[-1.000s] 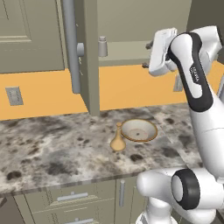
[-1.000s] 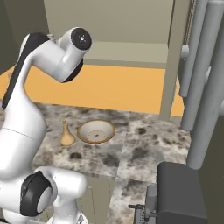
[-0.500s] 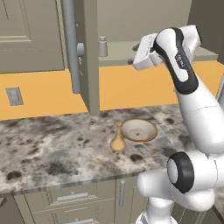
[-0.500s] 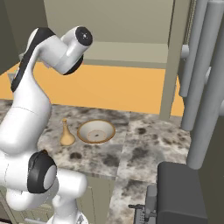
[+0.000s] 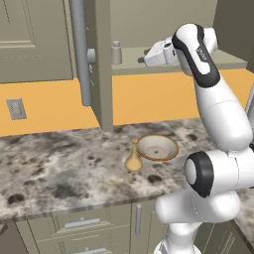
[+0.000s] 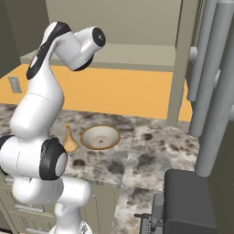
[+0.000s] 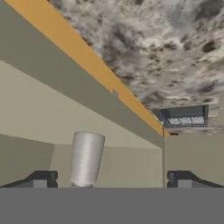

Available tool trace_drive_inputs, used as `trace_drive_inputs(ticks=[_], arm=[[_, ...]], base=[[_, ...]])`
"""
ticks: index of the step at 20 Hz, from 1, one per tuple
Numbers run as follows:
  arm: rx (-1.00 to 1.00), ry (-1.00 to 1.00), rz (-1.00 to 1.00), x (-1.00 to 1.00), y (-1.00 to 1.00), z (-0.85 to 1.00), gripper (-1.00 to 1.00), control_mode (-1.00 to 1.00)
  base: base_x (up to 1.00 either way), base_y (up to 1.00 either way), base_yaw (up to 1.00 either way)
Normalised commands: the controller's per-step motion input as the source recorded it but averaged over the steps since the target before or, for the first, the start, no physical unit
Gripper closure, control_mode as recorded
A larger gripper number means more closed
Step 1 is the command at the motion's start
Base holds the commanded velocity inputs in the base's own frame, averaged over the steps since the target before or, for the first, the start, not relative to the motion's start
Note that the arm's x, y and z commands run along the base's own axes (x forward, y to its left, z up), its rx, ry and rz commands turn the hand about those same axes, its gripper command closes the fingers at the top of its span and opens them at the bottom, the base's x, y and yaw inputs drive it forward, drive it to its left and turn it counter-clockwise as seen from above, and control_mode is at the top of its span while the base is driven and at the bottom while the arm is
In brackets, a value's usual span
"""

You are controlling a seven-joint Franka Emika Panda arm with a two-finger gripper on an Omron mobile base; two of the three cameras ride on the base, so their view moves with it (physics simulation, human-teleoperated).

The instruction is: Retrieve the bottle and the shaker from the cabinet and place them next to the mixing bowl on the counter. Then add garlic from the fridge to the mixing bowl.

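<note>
Grey shaker [image 5: 116,52] on the open cabinet [image 5: 198,58] shelf, wide-spread claw [image 7: 111,179] near it, nothing held.

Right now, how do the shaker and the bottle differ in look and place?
The shaker is a grey cylinder with a narrower cap; the bottle is tan, with a round belly and thin neck. The shaker stands on the open cabinet shelf, ahead of the open gripper; the bottle stands on the counter beside the mixing bowl. Both are upright.

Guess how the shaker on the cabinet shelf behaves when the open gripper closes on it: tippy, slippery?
The shaker looks rigid, smooth and grey, so possibly slippery. Standing upright and narrow on the cabinet shelf, it could tip if nudged off-centre. Tipped, its round body would likely roll.
</note>
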Motion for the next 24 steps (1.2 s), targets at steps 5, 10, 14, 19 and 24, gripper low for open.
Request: trace_drive_inputs(ticks=[5,10,14,19,24], arm=[[0.09,0.23,0.03,0.25,0.02,0.32,-1.0,-1.0],[0.0,0.18,0.0,0.37,0.32,0.0,-1.0,-1.0],[0.09,0.19,0.0,0.17,0.18,0.16,-1.0,-1.0],[0.1,0.2,0.0,0.0,0.25,0.11,-1.0,-1.0],[0.08,0.13,0.0,0.01,0.38,0.08,-1.0,-1.0]], base=[[0.0,0.0,0.0],[0.0,0.0,0.0],[0.0,0.0,0.0],[0.0,0.0,0.0],[0.0,0.0,0.0]])
